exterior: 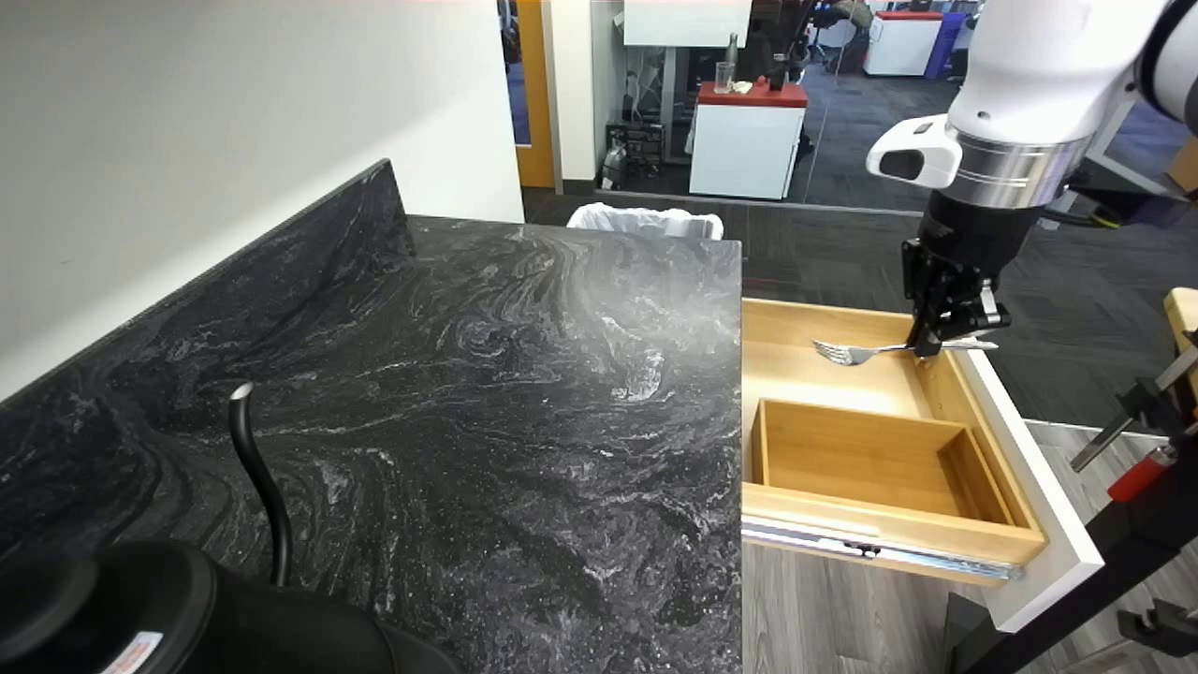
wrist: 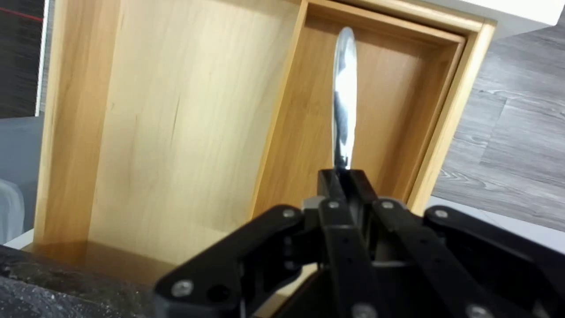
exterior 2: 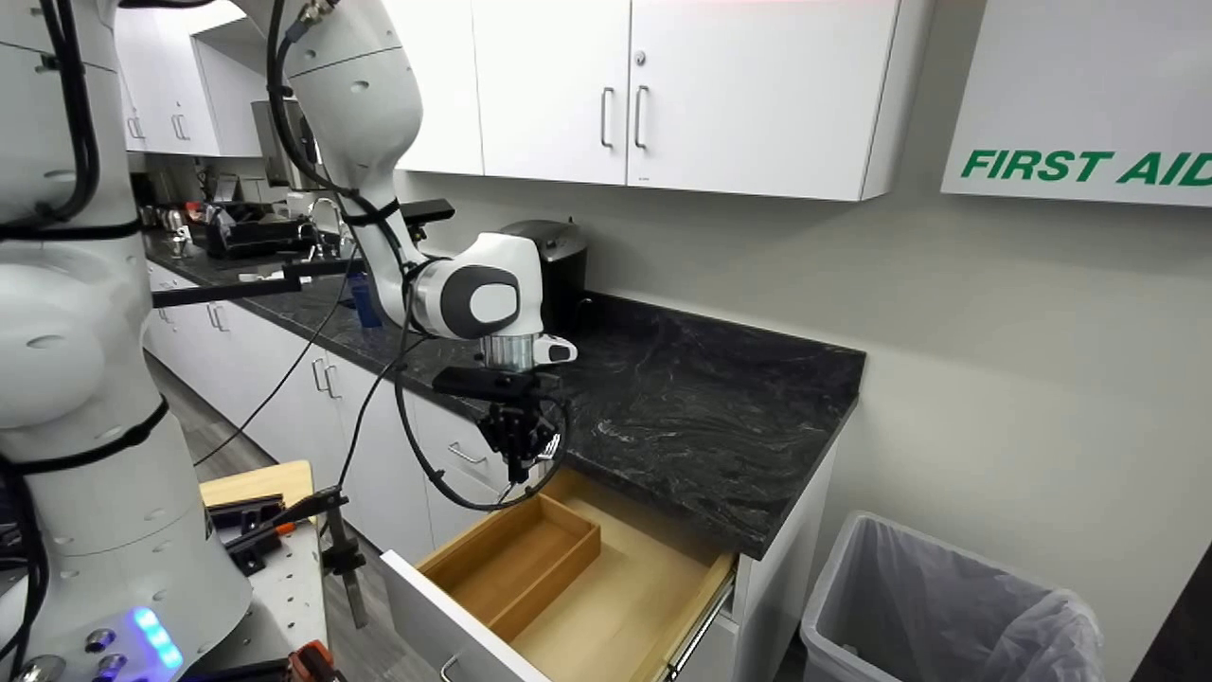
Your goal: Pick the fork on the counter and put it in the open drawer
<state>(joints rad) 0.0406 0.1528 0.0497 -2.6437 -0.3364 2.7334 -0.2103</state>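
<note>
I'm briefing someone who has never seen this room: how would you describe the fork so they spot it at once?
Find the dark marbled counter, then the open drawer jutting out from beneath its edge. Above that drawer, a black gripper clamps the fork, prongs pointing toward the counter. Slim, silvery and pronged, it stands out from the black gripper and the drawer's light wood.

silvery fork (wrist: 345, 95), black fingers (wrist: 328, 185), black counter (exterior: 515, 421) with whitish swirls, white-fronted pale tan drawer (wrist: 185, 115)
</note>
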